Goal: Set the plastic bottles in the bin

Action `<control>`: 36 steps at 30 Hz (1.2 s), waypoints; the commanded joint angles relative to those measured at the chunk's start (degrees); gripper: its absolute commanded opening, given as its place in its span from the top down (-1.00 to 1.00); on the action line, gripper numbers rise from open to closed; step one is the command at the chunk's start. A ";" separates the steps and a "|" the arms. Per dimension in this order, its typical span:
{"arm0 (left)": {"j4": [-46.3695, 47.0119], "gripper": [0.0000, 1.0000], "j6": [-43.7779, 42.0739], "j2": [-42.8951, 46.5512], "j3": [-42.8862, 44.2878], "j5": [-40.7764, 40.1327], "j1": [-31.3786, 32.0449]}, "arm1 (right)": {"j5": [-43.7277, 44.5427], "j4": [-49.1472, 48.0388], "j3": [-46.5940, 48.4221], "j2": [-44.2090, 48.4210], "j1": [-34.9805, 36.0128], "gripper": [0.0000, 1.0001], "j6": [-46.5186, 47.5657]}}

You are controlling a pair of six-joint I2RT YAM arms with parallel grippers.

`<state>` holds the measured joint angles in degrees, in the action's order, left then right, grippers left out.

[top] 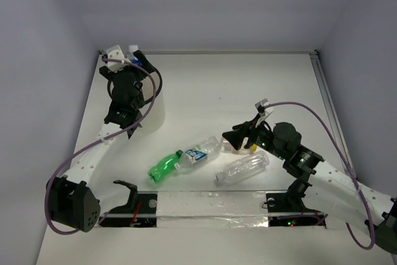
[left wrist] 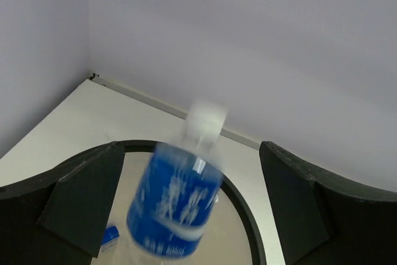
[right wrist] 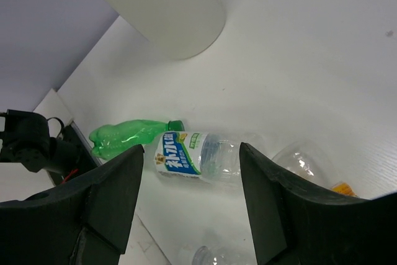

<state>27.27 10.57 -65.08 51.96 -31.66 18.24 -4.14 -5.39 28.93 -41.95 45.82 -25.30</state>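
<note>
Left end effector (left wrist: 189, 203) and right end effector (right wrist: 191, 200), jaws apart.

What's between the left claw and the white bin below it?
A blue-labelled plastic bottle, blurred, sits between the open fingers of the left gripper, right over the mouth of the bin. The left wrist view shows it.

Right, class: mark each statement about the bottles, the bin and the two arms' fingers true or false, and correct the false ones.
1. The green bottle lies on its side on the table. True.
2. The right fingers grip the white-labelled bottle. False: they stand open above it, gripping nothing.
3. A blue-labelled bottle is between the open left fingers, above the bin. True.
4. The bin stands beside the right arm. False: it is under the left arm.
</note>
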 commanded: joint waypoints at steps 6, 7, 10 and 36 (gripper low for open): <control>0.17 -0.95 2.61 4.52 2.87 4.58 -0.22 | -4.03 -2.17 -1.15 -4.01 1.37 -0.24 -0.45; -0.28 -0.96 2.70 4.96 3.40 4.94 -0.22 | -4.38 -2.17 -0.89 -4.36 1.98 -0.19 -0.45; -3.35 -0.93 4.46 8.46 4.72 7.39 -0.22 | -5.61 -2.70 0.42 -6.38 3.30 0.05 0.33; -40.36 -0.09 7.63 27.73 10.26 33.48 -0.22 | 1.42 17.69 44.28 -55.42 29.85 -0.79 42.52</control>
<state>-13.28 19.40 -38.41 61.08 -1.91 18.24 -4.67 9.21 68.60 -96.60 74.52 10.46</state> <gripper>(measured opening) 0.542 0.894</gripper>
